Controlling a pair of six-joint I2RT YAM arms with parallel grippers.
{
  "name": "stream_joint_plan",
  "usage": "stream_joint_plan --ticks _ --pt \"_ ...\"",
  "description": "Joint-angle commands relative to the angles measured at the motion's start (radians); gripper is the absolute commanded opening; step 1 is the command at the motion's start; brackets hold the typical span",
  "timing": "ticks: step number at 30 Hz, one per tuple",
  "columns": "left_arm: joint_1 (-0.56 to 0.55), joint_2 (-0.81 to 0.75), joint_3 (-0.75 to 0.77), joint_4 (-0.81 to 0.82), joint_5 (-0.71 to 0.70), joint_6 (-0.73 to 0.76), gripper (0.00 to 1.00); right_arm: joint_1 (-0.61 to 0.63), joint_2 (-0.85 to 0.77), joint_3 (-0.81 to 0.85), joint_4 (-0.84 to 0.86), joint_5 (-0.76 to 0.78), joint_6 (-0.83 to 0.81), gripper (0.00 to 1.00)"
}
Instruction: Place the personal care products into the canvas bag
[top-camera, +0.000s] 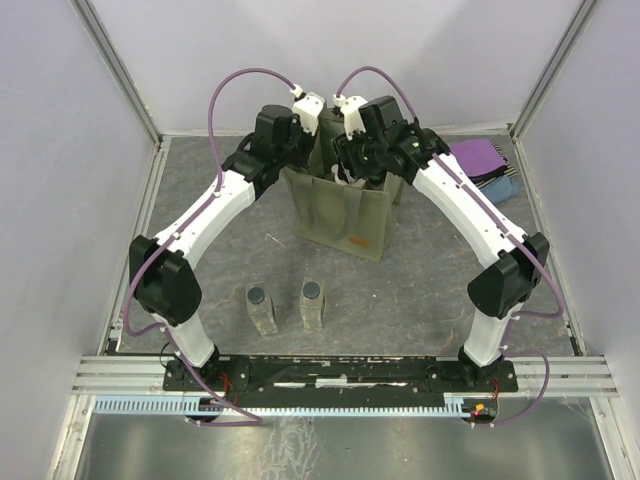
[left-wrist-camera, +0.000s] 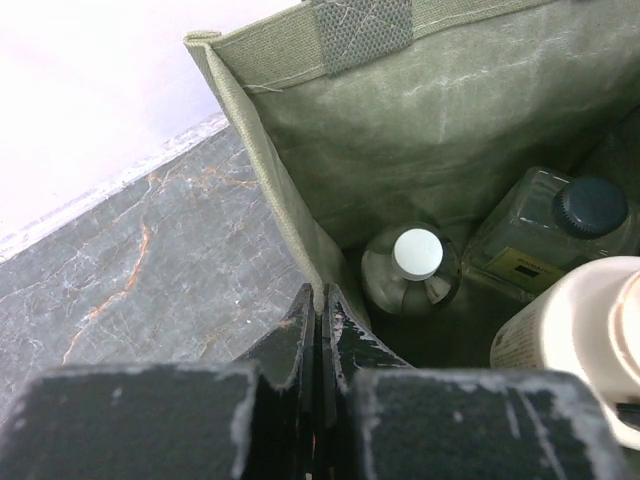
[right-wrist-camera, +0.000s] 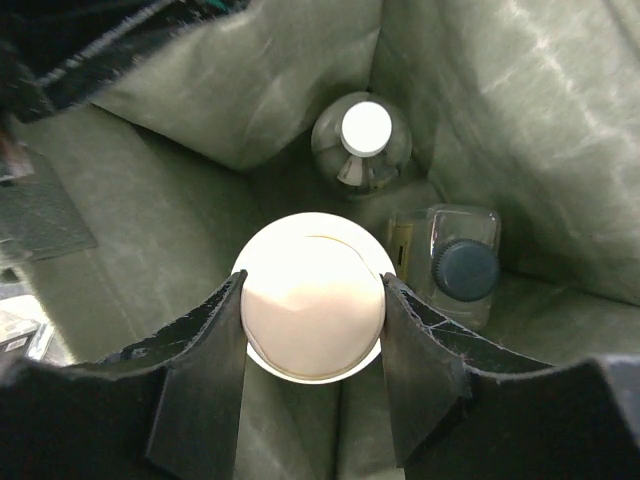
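The olive canvas bag (top-camera: 345, 215) stands open at mid-table. My left gripper (left-wrist-camera: 320, 296) is shut on the bag's left rim (left-wrist-camera: 262, 120), the fabric pinched between its fingers. My right gripper (right-wrist-camera: 313, 290) is down inside the bag, shut on the cream-white round jar (right-wrist-camera: 313, 300), which also shows in the left wrist view (left-wrist-camera: 585, 335). On the bag's floor stand the round white-capped bottle (right-wrist-camera: 365, 140) and one clear rectangular bottle with a dark cap (right-wrist-camera: 455, 262). Two more clear rectangular bottles (top-camera: 262, 308) (top-camera: 313, 303) stand on the table in front of the bag.
The blue and purple folded cloth (top-camera: 490, 165) lies at the back right, beside the right arm. Enclosure walls and metal rails bound the grey marbled table (top-camera: 420, 290). Both arms (top-camera: 225, 200) arch over the bag's sides.
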Motion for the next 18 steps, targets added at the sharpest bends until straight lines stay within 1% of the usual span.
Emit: stream_joint_plan --ticks 1,5,12,15,18 --pt "-0.006 -0.011 0.068 0.037 0.027 0.038 0.03 -0.028 -0.035 -0.026 0.155 -0.043 0.034 0.00" --pt "-0.006 -0.007 0.078 0.037 0.022 0.037 0.03 -0.054 0.027 0.006 0.099 -0.073 0.029 0.00" --pt "-0.005 -0.001 0.091 0.032 0.004 0.044 0.03 -0.065 0.149 0.171 -0.077 -0.025 -0.062 0.00" --pt "-0.005 0.006 0.100 0.031 0.004 0.044 0.03 -0.069 0.181 0.195 -0.084 -0.003 -0.087 0.00" --pt "-0.006 0.016 0.112 0.032 0.006 0.044 0.03 -0.071 0.190 0.180 -0.042 -0.004 -0.091 0.00"
